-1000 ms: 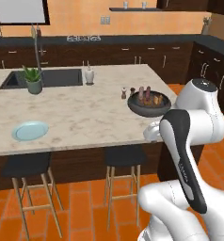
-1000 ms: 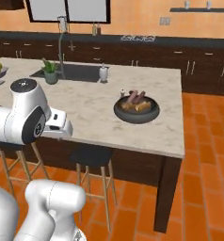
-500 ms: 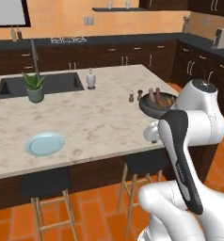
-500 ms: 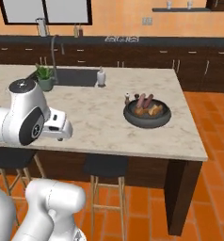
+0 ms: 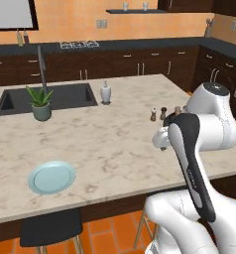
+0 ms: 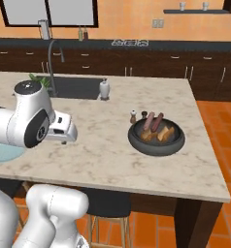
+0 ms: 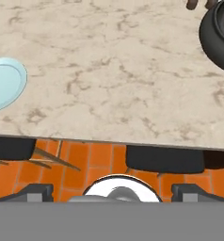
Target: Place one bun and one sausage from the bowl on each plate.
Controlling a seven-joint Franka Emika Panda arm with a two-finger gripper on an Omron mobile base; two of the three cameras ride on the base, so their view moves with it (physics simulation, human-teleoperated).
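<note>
No readable txt, labels, brands or nos. anywhere I look. Faint pale marks run along my dark forearm panel (image 5: pixel 193 174), too blurred to make out as letters.

Kitchen: island sink (image 5: pixel 50 96), stove (image 5: pixel 79 44), dark cabinets (image 6: pixel 205 77).

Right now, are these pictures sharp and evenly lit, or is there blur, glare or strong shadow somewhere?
Left base view: soft, slightly blurred render, even light, no glare on the pale blue plate. Right base view: the bowl casts only a faint shadow on the counter; the food in it looks fuzzy. Hand view: the marble grain is smeared, and the stools below the counter edge are dark.
</note>
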